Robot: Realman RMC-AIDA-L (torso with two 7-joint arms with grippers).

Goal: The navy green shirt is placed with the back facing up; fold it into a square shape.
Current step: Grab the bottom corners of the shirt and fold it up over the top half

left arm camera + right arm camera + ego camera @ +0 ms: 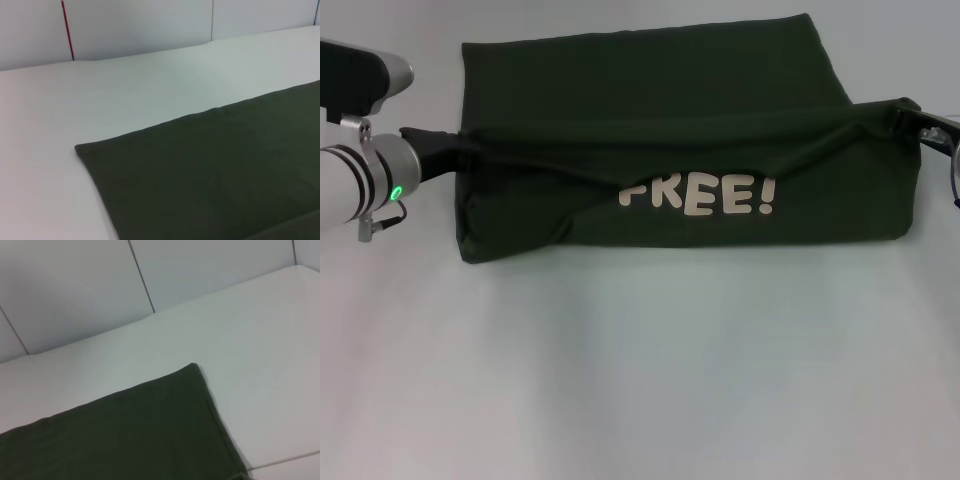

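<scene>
Both pincers, left pincer (445, 148) and right pincer (920, 118), grip the side ends of the big dark olive-green cotton shirt (660, 110) mid-table, near flap lifted showing "FREE!", so they should lay it down about where it is on the white table (640, 380) and let go.

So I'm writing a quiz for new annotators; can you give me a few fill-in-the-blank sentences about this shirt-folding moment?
1. The navy green shirt lies on a ____ table.
2. The cream letters on the lifted fold spell ____.
3. The left gripper holds the fold at the shirt's ____ edge, the right gripper at the opposite one.
4. The fold's raised edge ____ between the two grippers.

Missing words: white; FREE!; left; sags
</scene>
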